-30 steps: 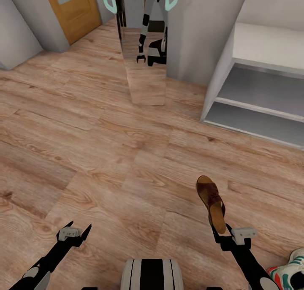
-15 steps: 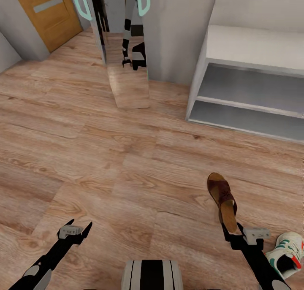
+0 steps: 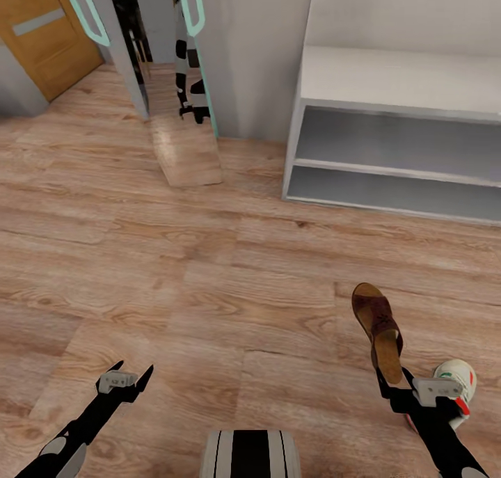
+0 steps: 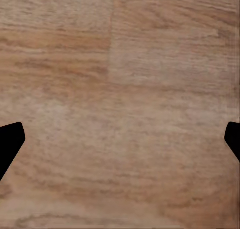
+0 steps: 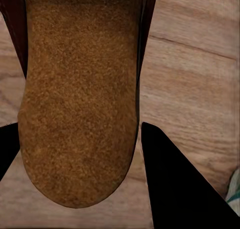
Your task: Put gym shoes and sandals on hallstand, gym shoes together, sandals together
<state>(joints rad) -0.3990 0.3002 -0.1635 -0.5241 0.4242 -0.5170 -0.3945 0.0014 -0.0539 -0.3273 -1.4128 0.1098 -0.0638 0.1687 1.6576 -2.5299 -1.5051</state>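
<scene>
No lettering, brand, number or sign can be read on any surface. The small grey plates on the gripper mounts carry marks too blurred to read.

The sandal (image 3: 379, 332), maroon strap over a tan footbed (image 5: 80, 99), sits heel-first between the right jaws, toe pointing away. A white gym shoe (image 3: 456, 380) lies on the wood floor (image 3: 209, 290) just beside them. The pale rack (image 3: 396, 144) stands well ahead, shelves bare.

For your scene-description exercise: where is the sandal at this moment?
In the head view the sandal is at lower right, its heel end gripped by the right pincer, with a gym shoe just beside it and the hallstand ahead.
</scene>
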